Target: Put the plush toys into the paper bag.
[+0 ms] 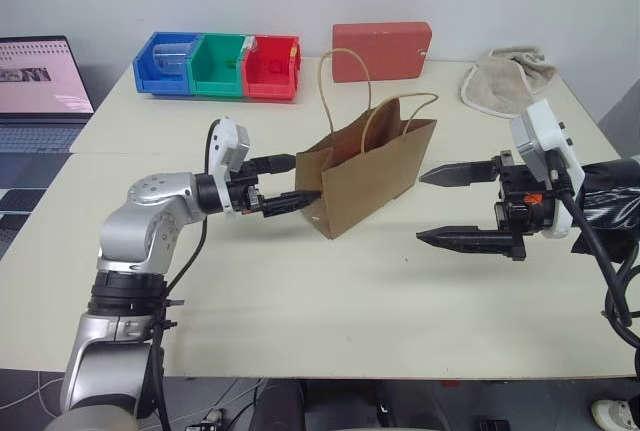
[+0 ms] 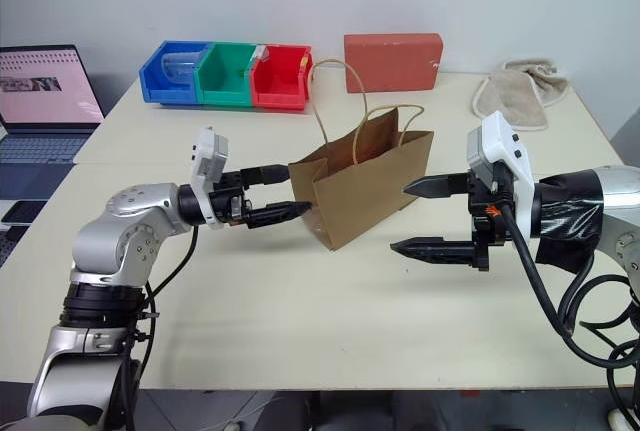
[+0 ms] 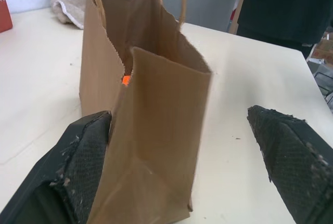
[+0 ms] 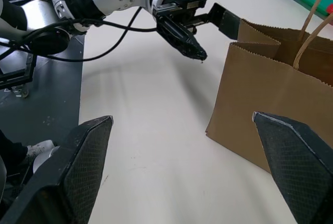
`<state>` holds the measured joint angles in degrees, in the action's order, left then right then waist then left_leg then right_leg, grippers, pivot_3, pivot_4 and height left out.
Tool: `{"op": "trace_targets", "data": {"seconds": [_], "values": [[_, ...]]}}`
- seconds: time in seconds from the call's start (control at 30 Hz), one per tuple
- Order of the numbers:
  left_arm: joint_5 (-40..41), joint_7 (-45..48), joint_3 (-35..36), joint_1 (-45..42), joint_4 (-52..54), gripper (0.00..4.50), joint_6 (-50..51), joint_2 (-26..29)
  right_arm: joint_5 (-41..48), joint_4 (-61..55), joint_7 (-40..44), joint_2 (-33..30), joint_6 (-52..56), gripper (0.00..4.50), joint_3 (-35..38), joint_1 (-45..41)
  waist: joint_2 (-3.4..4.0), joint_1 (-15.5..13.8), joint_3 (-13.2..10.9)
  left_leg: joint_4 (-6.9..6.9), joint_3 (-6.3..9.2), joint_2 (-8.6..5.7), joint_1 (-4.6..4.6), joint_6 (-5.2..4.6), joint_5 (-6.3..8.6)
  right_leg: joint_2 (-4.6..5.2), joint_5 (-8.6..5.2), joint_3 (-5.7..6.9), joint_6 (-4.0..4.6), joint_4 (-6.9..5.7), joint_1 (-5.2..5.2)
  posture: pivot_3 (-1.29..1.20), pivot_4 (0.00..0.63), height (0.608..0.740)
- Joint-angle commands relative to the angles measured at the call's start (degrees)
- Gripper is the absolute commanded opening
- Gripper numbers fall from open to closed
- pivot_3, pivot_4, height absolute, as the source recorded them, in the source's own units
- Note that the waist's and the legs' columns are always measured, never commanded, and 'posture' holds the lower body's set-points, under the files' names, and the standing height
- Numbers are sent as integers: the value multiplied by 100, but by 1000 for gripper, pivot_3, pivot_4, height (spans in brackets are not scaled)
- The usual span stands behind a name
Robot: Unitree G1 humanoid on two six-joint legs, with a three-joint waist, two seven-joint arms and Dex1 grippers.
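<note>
The brown paper bag (image 1: 370,173) stands upright in the middle of the table, mouth open and handles up. My left gripper (image 1: 305,178) is open at the bag's left end. One finger (image 3: 83,167) lies against the bag's side and the other finger (image 3: 291,156) stands well apart from it. A small orange patch (image 3: 125,80) shows inside the bag; the plush toys are otherwise hidden. My right gripper (image 1: 420,207) hovers open just right of the bag, pointing at it, with nothing between its fingers.
Blue, green and red bins (image 1: 217,64) line the table's back left. A red block (image 1: 381,50) stands behind the bag and a beige towel (image 1: 507,79) lies at the back right. A laptop (image 1: 40,81) sits off the table's left side.
</note>
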<state>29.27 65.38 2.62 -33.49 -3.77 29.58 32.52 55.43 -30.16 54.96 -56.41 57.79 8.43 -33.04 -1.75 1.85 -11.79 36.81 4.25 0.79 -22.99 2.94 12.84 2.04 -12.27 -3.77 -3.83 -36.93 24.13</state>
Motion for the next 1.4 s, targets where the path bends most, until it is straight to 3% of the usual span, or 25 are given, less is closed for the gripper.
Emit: {"op": "trace_targets", "data": {"seconds": [0.03, 0.23, 0.43, 0.6, 0.97, 1.2, 1.27, 1.4], "values": [[-17, -319, -42, 6, 314, 4478, -132, -210, 85, -94, -18, -68, -109, 4500, 183, -69, 0, -1, 0, 0, 0, 0, 0, 0, 0, 0, 0, 0, 0, 0, 0, 0, 150, 740], [-416, -1178, -138, 53, 278, 4478, -476, -783, -45, -166, -151, 18, -228, 4500, 131, 5, 0, -3, 0, 0, -1, -1, 0, 0, 0, 0, 1, -1, -2, 1, -1, 0, 150, 740], [-473, -1282, -213, 77, 228, 4478, -673, -955, -252, -198, -337, 79, -454, 4500, 106, 95, 0, -2, 0, 1, -1, -1, 0, 0, 0, 0, 2, -1, -3, 1, -1, 0, 150, 740], [-427, -1230, -215, 57, 76, 3366, -752, -1024, -350, -209, -325, 125, -625, 4500, 90, 157, 0, -3, 0, 1, -1, -1, 0, 0, 0, 0, 2, -1, -3, 1, -1, 0, 150, 740], [-681, -1168, -296, -100, -418, 20, -1277, -1080, -721, -119, -736, 344, -924, 4500, 113, 248, 0, -5, 0, 1, -1, -2, 0, 0, 0, 0, 2, -1, -3, 1, -2, 0, 150, 740], [-379, -580, -250, -303, -598, 20, -1264, -949, -1188, -143, -913, 415, -1438, 4500, 337, 510, -1, -8, 1, 1, 0, -2, 0, 0, 0, 0, 2, 0, -3, 1, -2, 0, 150, 740], [-72, -76, -217, -437, -589, 20, -989, -819, -800, -66, -661, 141, -1082, 4500, 625, 626, 0, -6, 0, 1, -1, -3, -2, 0, 0, 0, 2, -1, -3, 1, -2, 0, 150, 740], [160, 871, -429, -818, -836, 20, -665, -631, -846, -247, -291, -452, -1089, 4500, 1686, 1293, 0, -37, 0, -1, 0, -4, -4, 0, 0, 0, 1, 0, -1, 4, -1, 0, 150, 740]]}}
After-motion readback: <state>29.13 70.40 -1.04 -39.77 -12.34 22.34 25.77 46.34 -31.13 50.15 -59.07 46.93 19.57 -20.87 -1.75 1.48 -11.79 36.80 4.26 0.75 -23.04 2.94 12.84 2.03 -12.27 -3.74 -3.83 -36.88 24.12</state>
